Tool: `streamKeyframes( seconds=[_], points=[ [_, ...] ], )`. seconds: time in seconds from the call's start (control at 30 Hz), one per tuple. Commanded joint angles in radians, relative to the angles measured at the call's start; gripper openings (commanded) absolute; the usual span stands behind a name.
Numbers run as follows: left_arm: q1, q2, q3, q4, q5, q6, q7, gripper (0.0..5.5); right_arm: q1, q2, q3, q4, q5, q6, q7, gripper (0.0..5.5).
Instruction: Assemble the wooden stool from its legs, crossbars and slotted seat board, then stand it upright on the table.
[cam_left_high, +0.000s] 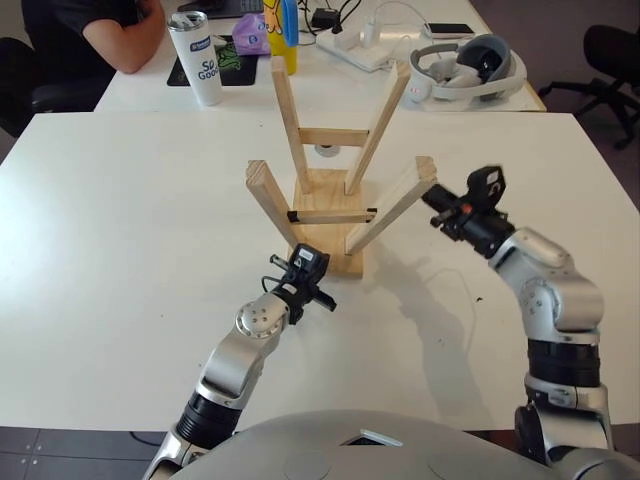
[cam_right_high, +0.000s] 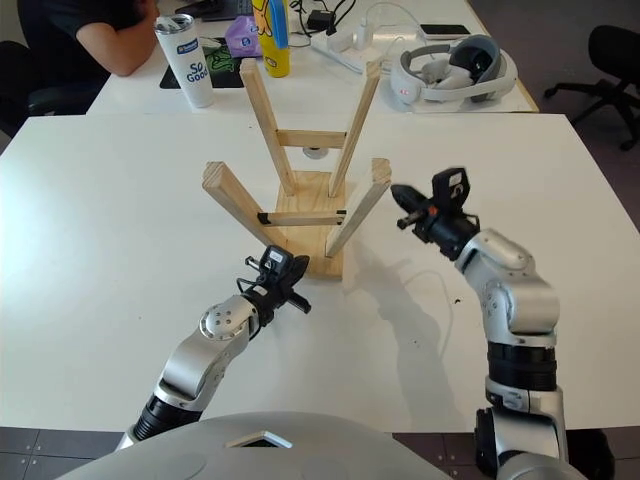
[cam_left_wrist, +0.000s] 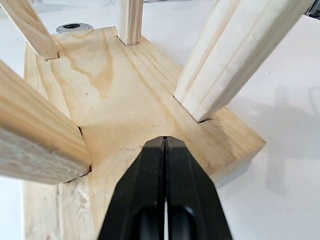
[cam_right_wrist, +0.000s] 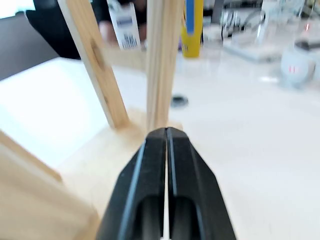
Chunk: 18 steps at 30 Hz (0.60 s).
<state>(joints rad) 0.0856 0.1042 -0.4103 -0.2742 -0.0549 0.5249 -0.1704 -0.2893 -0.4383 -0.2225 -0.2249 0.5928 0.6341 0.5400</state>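
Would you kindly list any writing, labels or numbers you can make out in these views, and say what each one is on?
On the white tumbler: two lines of dark lettering on its side; the small label near its rim is too small to read.
On the yellow bottle: markings too small to read.
On the wooden stool: no writing.

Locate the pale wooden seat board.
Head views: pale wooden seat board lies flat mid-table, legs up; left tool at its near edge, right tool to its right.

Office: white tables (cam_left_high: 100, 250), headset (cam_left_high: 465, 65), swivel chair (cam_left_high: 612, 48)
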Motion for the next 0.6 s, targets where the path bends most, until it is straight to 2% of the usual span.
streamKeyframes(
  seconds=[0.03, 0.17, 0.3, 0.5, 0.6],
  points=[
    [0.038, 0.013, 0.019, 0.082, 0.024, 0.060, 0.020, 0.01, -0.241, 0.076, -0.077, -0.128, 0.270, 0.112, -0.118, 0.00],
    [0.029, 0.010, 0.016, 0.087, 0.024, 0.064, 0.011, 0.01, -0.323, 0.126, -0.065, -0.195, 0.419, 0.172, -0.236, 0.00],
    [0.031, 0.009, 0.017, 0.092, 0.023, 0.064, 0.008, 0.01, -0.334, 0.097, -0.065, -0.206, 0.463, 0.194, -0.264, 0.00],
    [0.040, 0.001, 0.028, 0.097, 0.020, 0.059, 0.014, 0.01, -0.531, 0.067, -0.173, -0.097, 0.533, 0.126, -0.345, 0.00],
    [0.046, -0.005, 0.032, 0.100, 0.021, 0.054, 0.020, 0.01, -0.447, 0.045, -0.133, -0.121, 0.562, 0.177, -0.309, 0.00]
  ],
)
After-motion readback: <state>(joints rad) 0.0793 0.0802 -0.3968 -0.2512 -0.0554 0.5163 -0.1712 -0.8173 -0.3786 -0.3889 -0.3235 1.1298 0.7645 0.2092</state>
